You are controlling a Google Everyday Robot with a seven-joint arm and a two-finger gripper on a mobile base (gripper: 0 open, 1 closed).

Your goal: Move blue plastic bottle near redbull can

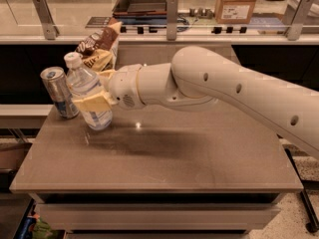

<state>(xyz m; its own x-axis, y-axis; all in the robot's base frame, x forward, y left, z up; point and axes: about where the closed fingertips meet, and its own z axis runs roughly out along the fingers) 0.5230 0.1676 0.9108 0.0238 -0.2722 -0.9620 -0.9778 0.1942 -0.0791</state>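
The blue plastic bottle [87, 88] is clear with a white cap and leans left at the table's far left. My gripper [94, 97] is opening at the bottle's middle, its yellowish fingers [93, 102] wrapped around the label. The redbull can [59, 92], silver and blue, stands upright just left of the bottle, almost touching it. The bottle's base is at or just above the tabletop; I cannot tell which.
A brown and yellow snack bag [99, 46] stands behind the bottle. The grey table [164, 153] has its left edge close to the can. A counter with metal posts, a tray [144, 1] and a cardboard box [238, 3] runs behind.
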